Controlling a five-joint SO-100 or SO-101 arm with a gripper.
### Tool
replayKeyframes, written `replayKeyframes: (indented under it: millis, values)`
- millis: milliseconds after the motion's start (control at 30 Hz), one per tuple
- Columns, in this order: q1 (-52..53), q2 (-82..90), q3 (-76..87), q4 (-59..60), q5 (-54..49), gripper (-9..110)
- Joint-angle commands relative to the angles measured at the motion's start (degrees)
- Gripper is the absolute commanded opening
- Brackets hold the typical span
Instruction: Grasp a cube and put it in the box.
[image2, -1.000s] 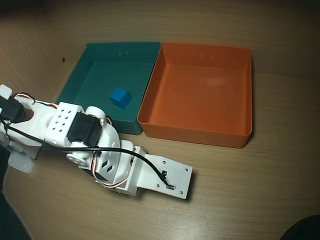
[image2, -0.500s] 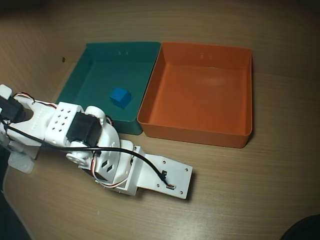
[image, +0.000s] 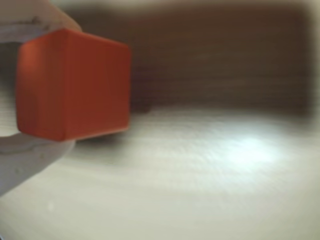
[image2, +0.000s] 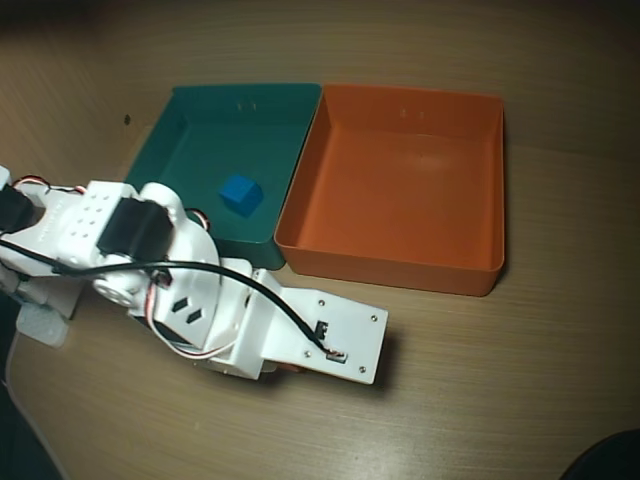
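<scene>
The wrist view is blurry. It shows the orange cube (image: 72, 85) very close up, on the left side of the picture. A white finger (image: 30, 25) of the hand (image: 30, 87) sits above the cube and another white finger sits below it. Both fingers touch the cube, so the hand is closed on the cube and is holding it. Behind the cube there is pale wooden surface (image: 200, 175) with a bright spot of light on it. Past that the picture gets dark.

In the overhead view the white arm (image2: 200, 300) comes in from the left and reaches down low over the surface (image2: 480, 400). A black wire (image2: 240, 285) runs along the top of the arm. The flat white end of the arm covers the hand and the cube, so they do not show in this view.

The orange box (image2: 400, 260) lies past the end of the arm, toward the top right of the overhead picture. It is near the arm but not touching it. It looks empty.

A teal box (image2: 190, 130) sits right beside the orange box, on its left, with their walls touching. A small blue cube (image2: 240, 194) lies inside the teal box. The upper part of the arm covers the near edge of the teal box.
</scene>
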Motion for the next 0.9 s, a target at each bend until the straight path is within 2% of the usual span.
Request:
replayKeyframes:
  millis: [0, 467, 700, 867]
  values:
    - [0.6, 12.1, -4.8, -0.5, 0.4, -6]
    - [-4.1, 22.4, -5.0, -0.9, 0.4, -6]
    - [-8.4, 21.5, -4.7, -10.1, 1.4, -6]
    - [-11.5, 20.7, -4.3, -12.0, 1.4, -6]
